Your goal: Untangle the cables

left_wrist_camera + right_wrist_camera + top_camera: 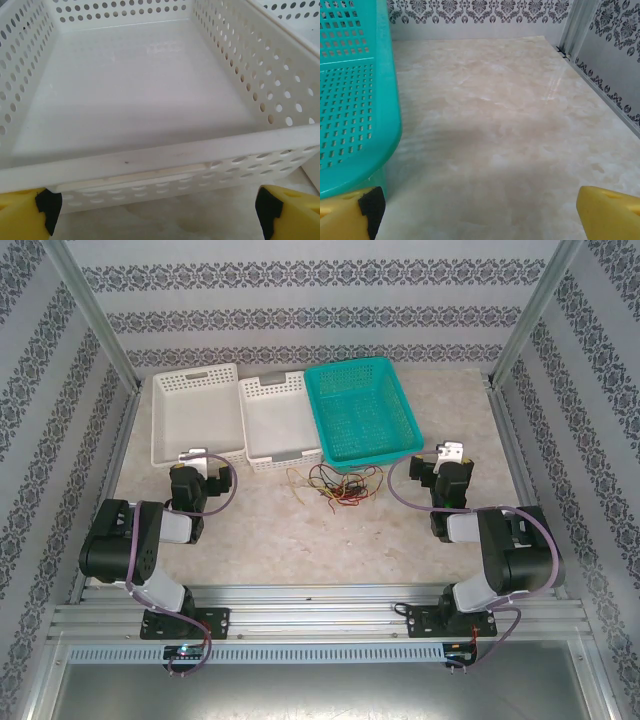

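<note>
Red-yellow cables left of right gripper

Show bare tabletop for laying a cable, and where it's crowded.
Free: the middle strip from the cables to the near edge; the table right of the teal basket. Crowded: the far edge, white baskets beside the teal one, cables before them.

Three baskets, one cable tangle

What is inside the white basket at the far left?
Nothing: the white basket has a bare floor. Only a thin strip behind its near rim is hidden.
</note>
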Tool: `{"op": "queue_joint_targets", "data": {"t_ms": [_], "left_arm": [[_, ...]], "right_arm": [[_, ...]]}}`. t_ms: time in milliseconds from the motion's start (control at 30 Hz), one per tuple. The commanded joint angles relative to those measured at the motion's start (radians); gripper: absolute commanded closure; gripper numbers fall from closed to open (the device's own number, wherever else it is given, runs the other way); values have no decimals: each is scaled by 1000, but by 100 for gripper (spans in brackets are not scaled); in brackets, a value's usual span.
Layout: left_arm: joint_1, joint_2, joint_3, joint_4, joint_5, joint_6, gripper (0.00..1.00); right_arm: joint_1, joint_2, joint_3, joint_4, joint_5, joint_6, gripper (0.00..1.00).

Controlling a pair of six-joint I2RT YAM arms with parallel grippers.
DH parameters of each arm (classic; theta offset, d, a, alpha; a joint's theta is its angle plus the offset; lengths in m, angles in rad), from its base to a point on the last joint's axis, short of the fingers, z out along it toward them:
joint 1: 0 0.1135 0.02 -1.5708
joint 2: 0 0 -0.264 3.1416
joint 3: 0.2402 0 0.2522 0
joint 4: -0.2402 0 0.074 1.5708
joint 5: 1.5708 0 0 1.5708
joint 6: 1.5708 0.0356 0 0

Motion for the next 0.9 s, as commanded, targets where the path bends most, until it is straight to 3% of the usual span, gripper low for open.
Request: {"op": "queue_joint_targets", "data": {"t_ms": [0, 867], "left_arm": [[-1, -8, 19, 3, 28, 12, 0], [0, -8, 19, 3, 28, 12, 0]], "right_arm": [[-5, -6, 3, 12, -21, 3, 2], [-10, -42, 0, -20, 15, 27, 2]]}}
